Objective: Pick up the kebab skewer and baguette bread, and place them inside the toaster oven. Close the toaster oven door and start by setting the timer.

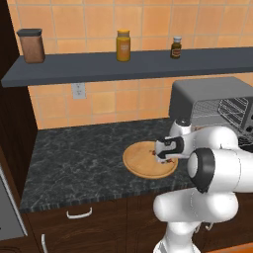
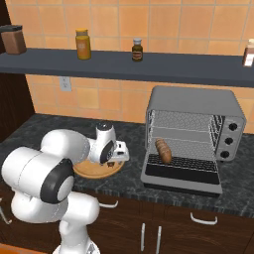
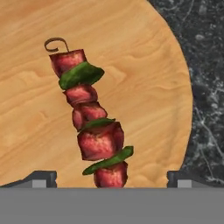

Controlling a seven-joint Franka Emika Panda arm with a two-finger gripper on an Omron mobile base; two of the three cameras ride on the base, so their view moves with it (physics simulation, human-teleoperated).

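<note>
Here the gripper stands released, its two dark finger tips wide apart at the bottom corners of the hand view, the kebab skewer between them. The skewer, chunks of glossy red meat and green pepper on a wire with a curled end, lies on a round wooden board of pale grain. Right of centre in the right base view, the grey metal toaster oven has its door folded down and the baguette on the wire rack.
</note>
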